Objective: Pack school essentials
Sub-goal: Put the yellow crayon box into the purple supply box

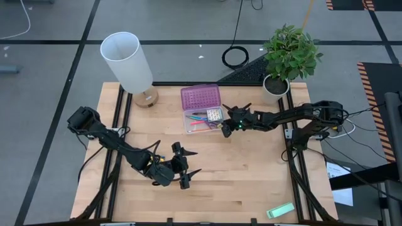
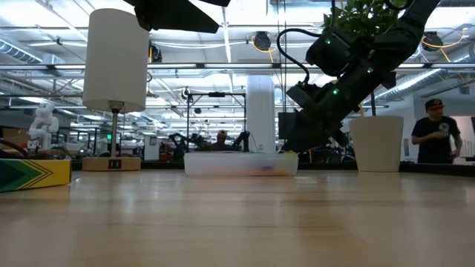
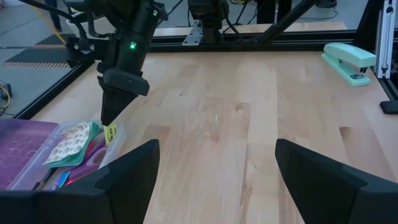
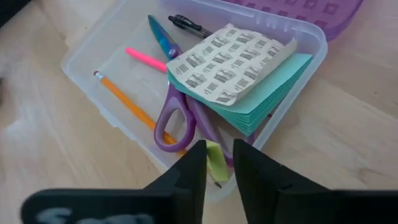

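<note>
Landmark: the clear pencil case (image 1: 202, 119) w/ its purple lid (image 1: 200, 97) folded open, mid-table.

Nearest the front edge, well apart from the case, the left gripper (image 1: 182, 165) hung over bare wood, fingers spread wide & holding nothing. It looked to be waiting, parked clear so the other arm had room.

Far off at the front right corner lay a pale green stapler (image 1: 280, 210), not in the case.

At the case's right end, the right gripper (image 4: 217, 163) reached in from the right side of the table, tilted down over the rim. Its fingers were drawn close together, pinching a tiny yellow block (image 4: 216, 160) between the tips. The block sat at the case's near wall, just over the rim, so prob. being lowered in or about to be let go.

Inside the case, just beyond the fingertips: purple-handled scissors (image 4: 177, 112), an orange pencil (image 4: 124, 101) touching the handle loop, a pink pencil (image 4: 147, 59) & a black pen (image 4: 189, 26) toward the lid side. A teal-edged packet (image 4: 239, 71) w/ a printed top rested propped on the scissors and far wall.

Beyond the case, toward the back: a white lamp (image 1: 129, 63) to its left, a potted plant (image 1: 287, 56) to its right.
</note>
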You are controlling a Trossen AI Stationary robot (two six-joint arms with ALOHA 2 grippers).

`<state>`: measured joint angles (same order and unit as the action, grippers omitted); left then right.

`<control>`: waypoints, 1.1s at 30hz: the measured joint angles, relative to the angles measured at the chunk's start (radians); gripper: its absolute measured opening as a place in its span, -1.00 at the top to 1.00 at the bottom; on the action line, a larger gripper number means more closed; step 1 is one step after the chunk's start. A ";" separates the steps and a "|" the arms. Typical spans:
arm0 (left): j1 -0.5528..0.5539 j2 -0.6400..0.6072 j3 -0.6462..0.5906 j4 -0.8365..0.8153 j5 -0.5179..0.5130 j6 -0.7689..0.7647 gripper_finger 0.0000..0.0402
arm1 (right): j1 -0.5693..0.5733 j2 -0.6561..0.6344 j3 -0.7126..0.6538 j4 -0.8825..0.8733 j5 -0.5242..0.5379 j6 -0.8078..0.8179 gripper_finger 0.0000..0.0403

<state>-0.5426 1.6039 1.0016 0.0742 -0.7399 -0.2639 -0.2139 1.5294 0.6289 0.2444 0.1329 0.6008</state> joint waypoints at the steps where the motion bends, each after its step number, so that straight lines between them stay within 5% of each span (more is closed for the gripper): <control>1: 0.000 0.000 0.000 0.000 0.000 0.000 -0.61 | 0.000 0.000 0.000 0.000 -0.002 -0.007 0.67; 9: 0.000 0.000 0.000 0.000 0.000 0.004 -0.61 | 0.000 0.001 0.000 0.028 -0.007 -0.038 0.97; 29: 0.000 0.000 0.000 0.004 0.000 0.007 -0.61 | 0.038 0.001 -0.001 0.244 -0.025 0.095 0.99; 33: 0.000 0.000 0.000 0.004 0.000 0.007 -0.61 | 0.060 0.007 -0.001 0.248 0.046 0.128 0.99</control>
<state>-0.5426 1.6039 1.0016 0.0784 -0.7403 -0.2573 -0.1543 1.5364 0.6281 0.4924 0.1792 0.7292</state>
